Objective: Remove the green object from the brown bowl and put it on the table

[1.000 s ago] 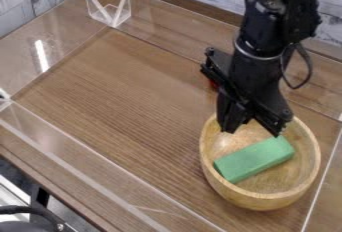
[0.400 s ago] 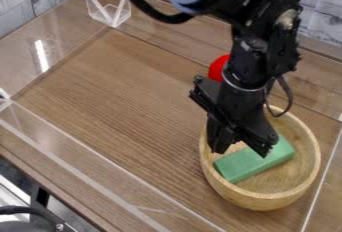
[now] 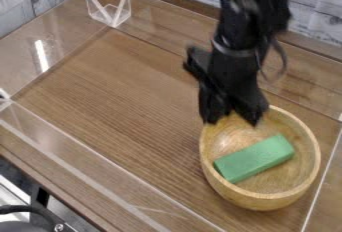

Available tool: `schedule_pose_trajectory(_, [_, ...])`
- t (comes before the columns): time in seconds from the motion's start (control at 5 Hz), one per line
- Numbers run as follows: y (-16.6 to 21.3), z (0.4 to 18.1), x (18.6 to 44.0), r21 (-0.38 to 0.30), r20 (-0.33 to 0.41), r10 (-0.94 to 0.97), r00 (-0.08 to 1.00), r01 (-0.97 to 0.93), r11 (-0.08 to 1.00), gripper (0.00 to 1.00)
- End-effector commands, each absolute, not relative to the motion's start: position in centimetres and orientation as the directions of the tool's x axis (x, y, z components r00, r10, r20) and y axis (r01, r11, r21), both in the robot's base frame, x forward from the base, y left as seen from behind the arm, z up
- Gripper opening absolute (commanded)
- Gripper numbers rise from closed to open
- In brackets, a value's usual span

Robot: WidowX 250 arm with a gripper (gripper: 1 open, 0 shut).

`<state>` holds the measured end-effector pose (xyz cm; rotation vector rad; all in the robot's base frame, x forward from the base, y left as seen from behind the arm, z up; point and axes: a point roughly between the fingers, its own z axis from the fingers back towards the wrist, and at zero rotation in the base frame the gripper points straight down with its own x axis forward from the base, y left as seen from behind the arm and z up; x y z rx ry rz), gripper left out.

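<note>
The green object (image 3: 254, 159), a flat light-green block, lies slanted inside the brown bowl (image 3: 297, 181) at the table's right front. My black gripper (image 3: 231, 116) points straight down and hovers above the bowl's far-left rim, up and to the left of the block. It is blurred with motion. Its fingers look shut with nothing between them, and they do not touch the block. The wood-grain table (image 3: 120, 96) stretches out to the left of the bowl.
Clear acrylic walls (image 3: 40, 56) edge the tabletop, and one stands close to the bowl on the right (image 3: 329, 166). A small clear folded stand (image 3: 107, 8) sits at the far left corner.
My gripper has lifted and shifted left, from just over the green block to above the bowl's far-left rim. The block still lies in the bowl, in the same spot.
</note>
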<state>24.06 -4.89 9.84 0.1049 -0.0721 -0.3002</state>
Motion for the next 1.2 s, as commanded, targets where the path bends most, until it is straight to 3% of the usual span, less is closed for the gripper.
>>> schedule_pose_trajectory(0.0, [-5.0, 10.5, 24.3, 0.116, 0.095, -0.303, 0.948, 0.291, 0.949, 0.00])
schedule_pose_trajectory(0.2, [-6.5, 10.1, 23.8, 0.114, 0.095, -0.281, 0.955, 0.270, 0.956, 1.00])
schedule_pose_trajectory(0.4, [-8.5, 9.3, 23.3, 0.115, 0.099, -0.251, 0.963, 0.239, 0.964, 1.00])
schedule_pose_trajectory(0.8, [-11.3, 8.0, 23.7, 0.104, 0.105, -0.410, 0.906, 0.400, 0.911, 1.00])
schedule_pose_trajectory(1.0, [-12.1, 6.9, 23.7, 0.099, 0.098, -0.353, 0.931, 0.344, 0.934, 1.00])
